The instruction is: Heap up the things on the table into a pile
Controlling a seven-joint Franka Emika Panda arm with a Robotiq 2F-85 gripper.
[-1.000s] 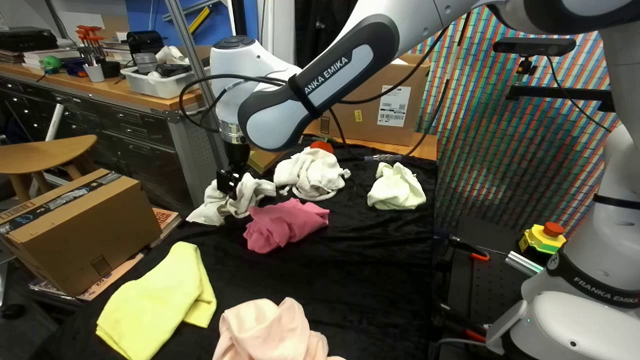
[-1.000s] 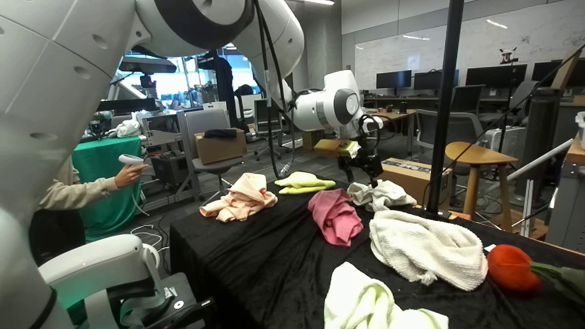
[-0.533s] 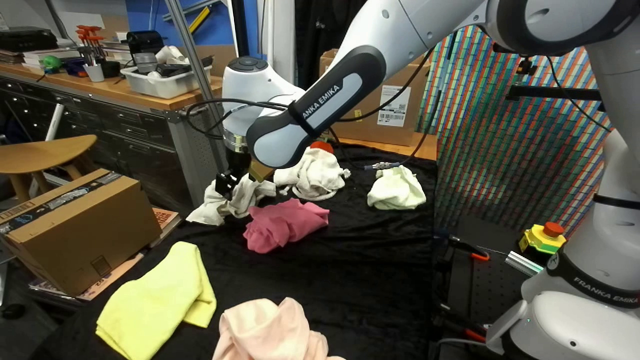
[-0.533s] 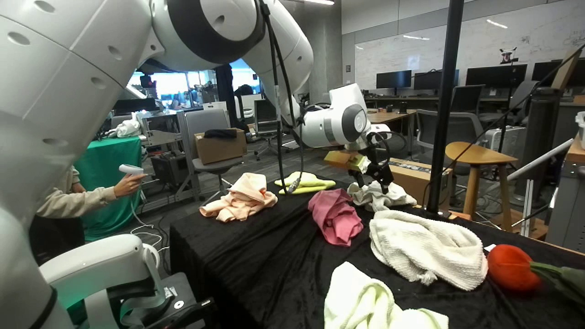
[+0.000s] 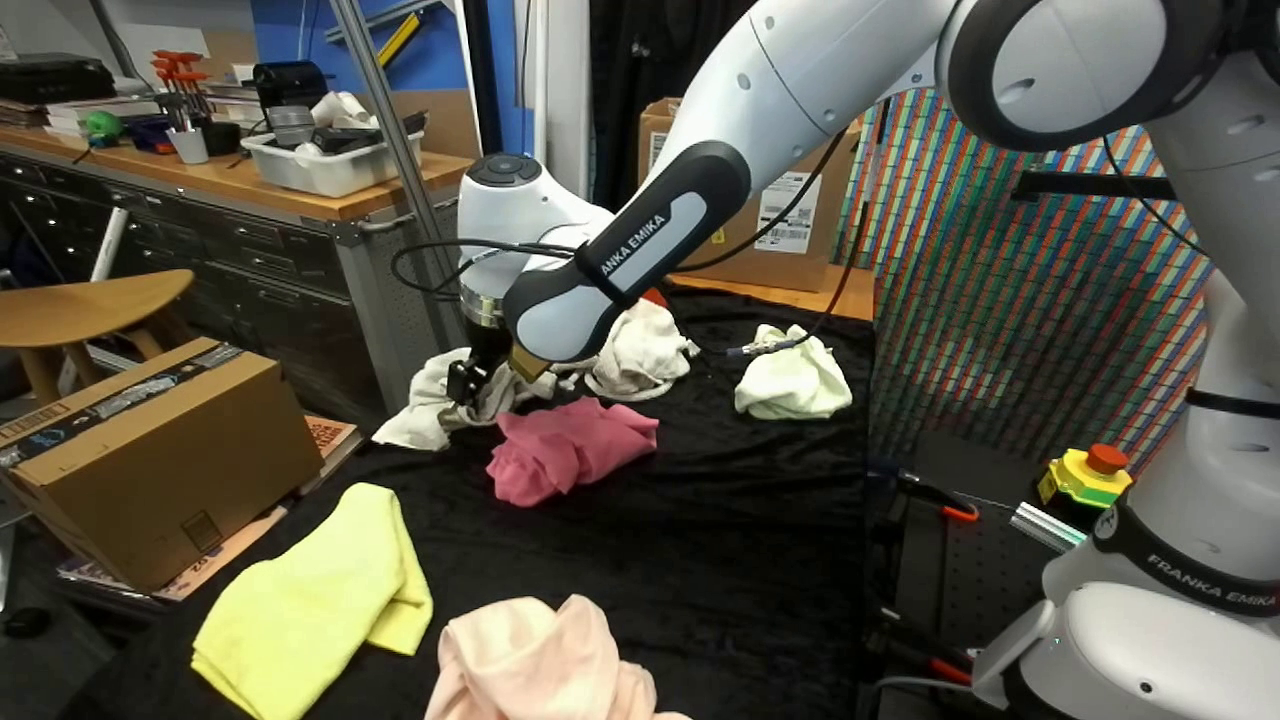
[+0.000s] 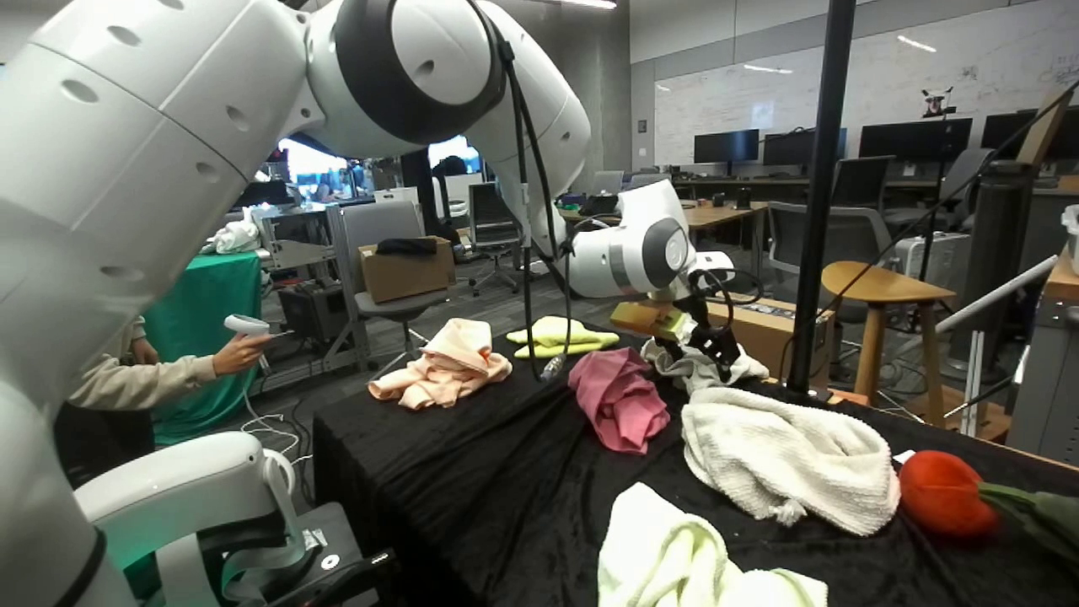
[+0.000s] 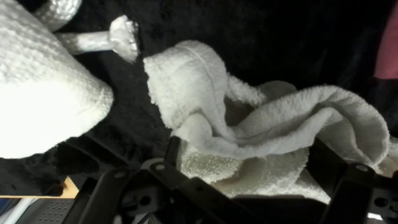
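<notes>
- Grey cloth [image 7: 273, 123] lay on the desk [image 5: 720, 560], just beside the pink cloth [image 5: 575, 450].
- End effector [image 7: 245, 141] was released, jaws spread either side of it.
- White cloth [image 6: 784, 459] lay near; yellow cloth [image 5: 320, 600] and peach cloth [image 5: 540, 660], farther off.

My jaws are looking hard, black and mostly matt; whether metal or plastic, I am not managing to tell. My arm [image 5: 800, 75] is wearing a smooth white shell with a soft gloss, and a metal band [image 5: 482, 306] at my wrist is shining. The worktop [image 5: 740, 560] is showing black, velvety fabric, faintly sheened along its wrinkles. The grey-white cloth [image 7: 279, 118] is looking like terry towelling, matt and fuzzy-edged; the white cloth [image 6: 784, 459] is showing a coarse, knobbly weave; the magenta pink cloth [image 6: 620, 400], pale pink cloth [image 6: 451, 358] and yellow cloth [image 5: 320, 590] are appearing smoother and dull. The red-orange toy tulip [image 6: 944, 493] is looking soft and matt. The box [image 5: 200, 470] is displaying plain brown cardboard under slicker tape [image 5: 128, 397], the stool [image 6: 885, 282] smooth wood.
</notes>
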